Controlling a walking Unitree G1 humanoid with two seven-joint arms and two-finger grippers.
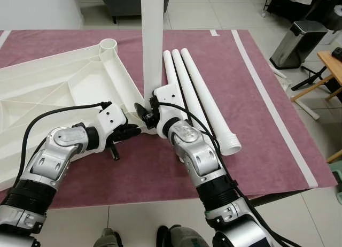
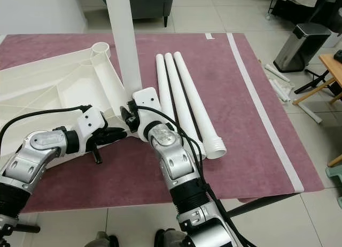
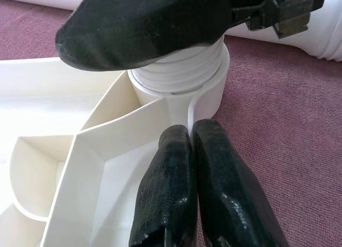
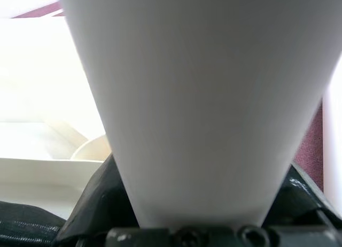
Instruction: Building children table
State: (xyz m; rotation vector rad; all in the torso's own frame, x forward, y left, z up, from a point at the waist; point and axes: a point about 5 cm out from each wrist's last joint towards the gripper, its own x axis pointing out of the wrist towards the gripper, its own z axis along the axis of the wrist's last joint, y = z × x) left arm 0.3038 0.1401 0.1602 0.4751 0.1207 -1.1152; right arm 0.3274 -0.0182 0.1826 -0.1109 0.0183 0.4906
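Observation:
A white plastic tabletop (image 1: 59, 86) lies upside down on a maroon rug, ribs and corner sockets facing up. One white leg (image 1: 152, 38) stands upright in the near corner socket (image 3: 208, 92), its threaded end (image 3: 181, 70) partly screwed in. My right gripper (image 1: 145, 112) is shut on that leg just above the socket. My left gripper (image 1: 131, 131) is shut, its fingertips (image 3: 184, 151) pressed against the tabletop's rim beside the socket. Three more white legs (image 1: 200, 92) lie side by side on the rug to the right.
A second corner socket (image 1: 108, 44) is at the far end of the tabletop. White tape lines (image 1: 267, 97) cross the rug. A steel bin (image 1: 296, 43) and wooden furniture (image 1: 334, 65) stand on the tiled floor to the right; a dark armchair (image 1: 128, 1) is behind.

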